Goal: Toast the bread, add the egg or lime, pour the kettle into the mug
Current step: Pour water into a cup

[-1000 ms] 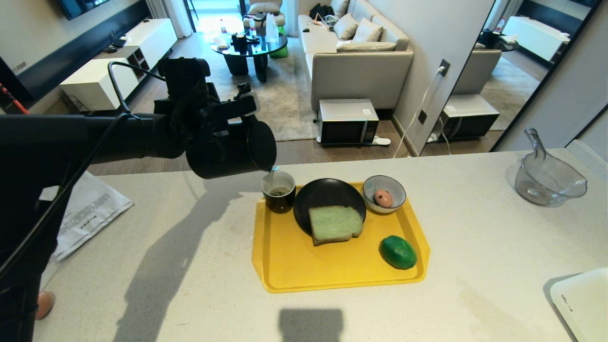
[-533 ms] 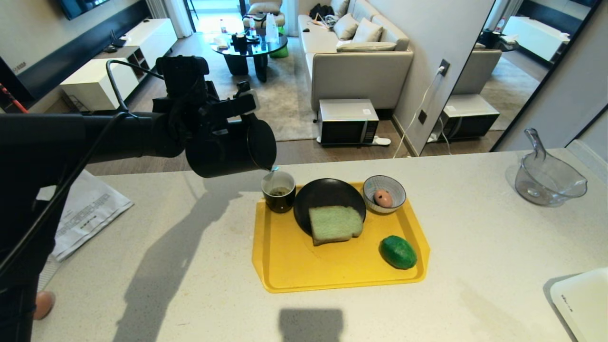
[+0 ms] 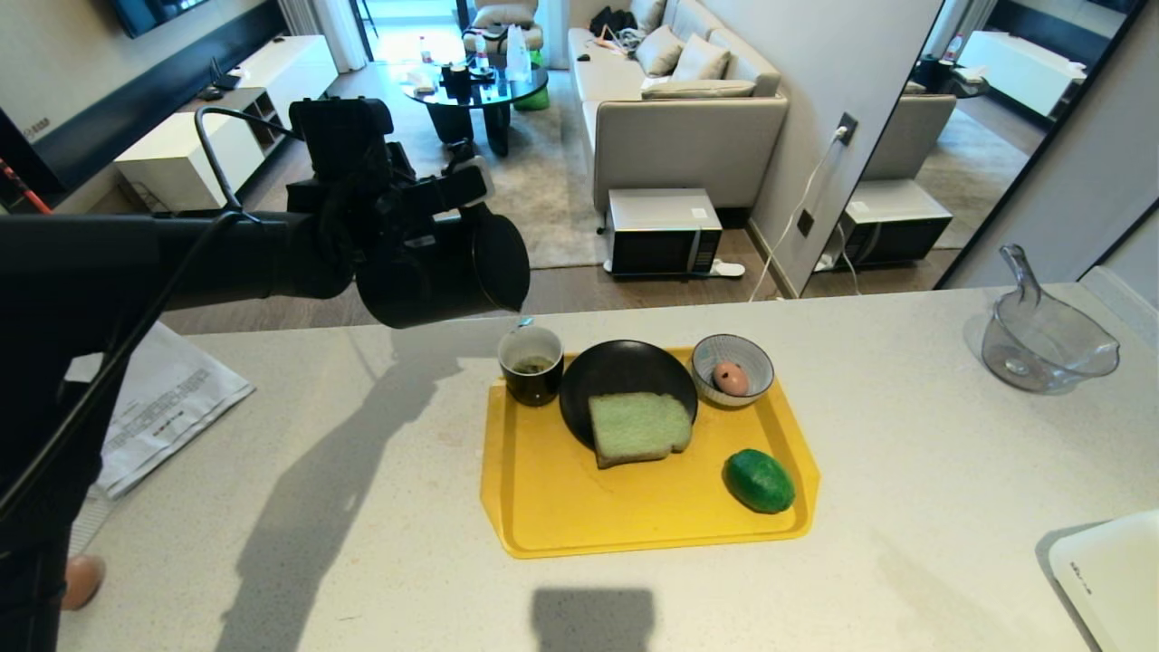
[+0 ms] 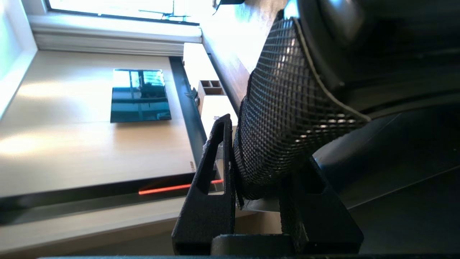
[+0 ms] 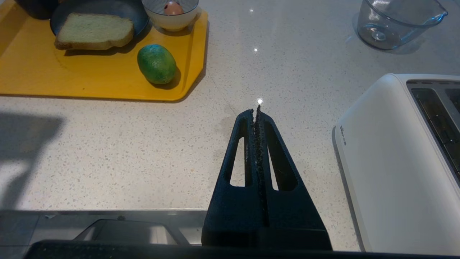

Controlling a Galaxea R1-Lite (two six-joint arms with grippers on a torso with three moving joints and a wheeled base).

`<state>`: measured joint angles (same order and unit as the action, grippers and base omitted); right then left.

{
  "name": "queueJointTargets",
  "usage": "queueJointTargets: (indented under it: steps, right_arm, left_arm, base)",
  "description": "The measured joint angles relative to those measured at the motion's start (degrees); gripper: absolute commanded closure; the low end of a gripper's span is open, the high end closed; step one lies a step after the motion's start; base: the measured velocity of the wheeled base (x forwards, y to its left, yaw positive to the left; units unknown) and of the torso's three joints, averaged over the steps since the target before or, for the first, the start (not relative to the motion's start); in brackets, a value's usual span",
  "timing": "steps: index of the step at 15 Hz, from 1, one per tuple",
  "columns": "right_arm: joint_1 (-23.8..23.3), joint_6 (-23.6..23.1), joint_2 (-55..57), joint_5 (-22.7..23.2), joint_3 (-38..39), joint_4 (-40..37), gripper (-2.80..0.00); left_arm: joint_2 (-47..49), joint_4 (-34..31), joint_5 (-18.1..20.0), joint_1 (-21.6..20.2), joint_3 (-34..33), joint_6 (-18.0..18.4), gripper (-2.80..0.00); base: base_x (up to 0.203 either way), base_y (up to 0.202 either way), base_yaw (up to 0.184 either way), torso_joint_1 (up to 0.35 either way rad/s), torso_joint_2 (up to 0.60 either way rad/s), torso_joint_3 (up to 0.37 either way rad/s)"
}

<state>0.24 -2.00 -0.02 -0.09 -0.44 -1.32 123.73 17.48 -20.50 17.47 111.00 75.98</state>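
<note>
Above the far left corner of the yellow tray, my left pincer is clamped on the handle of the black kettle, which hangs tipped on its side with the spout just over the mug. From the wrist I see my two fingers pressed either side of the textured loop, so the grip looks firm and nothing else bears the load. I judge the kettle heavy for one pincer, heavier with liquid inside, and its smooth matte body would be slippery; the ridged handle is the right place to hold it, close to the body so it cannot swing. The mug is small, light and easy to knock, standing on the tray and touching the black plate, which carries the bread. That slice is soft and would crush, so I would take it gently by the crust edges. An egg, fragile, lies in the patterned bowl, and the lime, firm but glossy and prone to roll, rests near the tray's right edge. My right pincer is closed on nothing, parked well above the bench beside the white toaster.
</note>
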Motion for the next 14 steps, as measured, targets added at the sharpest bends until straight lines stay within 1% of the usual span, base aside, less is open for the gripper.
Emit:
queueJointTargets:
  steps: [4, 12, 14]
  right_arm:
    - [-0.02, 0.0, 0.0, 0.0, 0.0, 0.0, 0.0]
    - [0.0, 0.0, 0.0, 0.02, 0.0, 0.0, 0.0]
    - [0.0, 0.02, 0.0, 0.0, 0.0, 0.0, 0.0]
  left_arm:
    - [-0.54, 0.31, 0.07, 0.56, 0.0, -3.17, 0.0]
    - [-2.14, 1.02, 0.09, 2.76, -0.09, -3.91, 0.0]
    - [-2.59, 1.04, 0.03, 2.86, -0.09, -4.94, 0.0]
  base:
    - [0.0, 0.0, 0.0, 0.0, 0.0, 0.0]
    - [0.0, 0.0, 0.0, 0.0, 0.0, 0.0]
    - [0.0, 0.0, 0.0, 0.0, 0.0, 0.0]
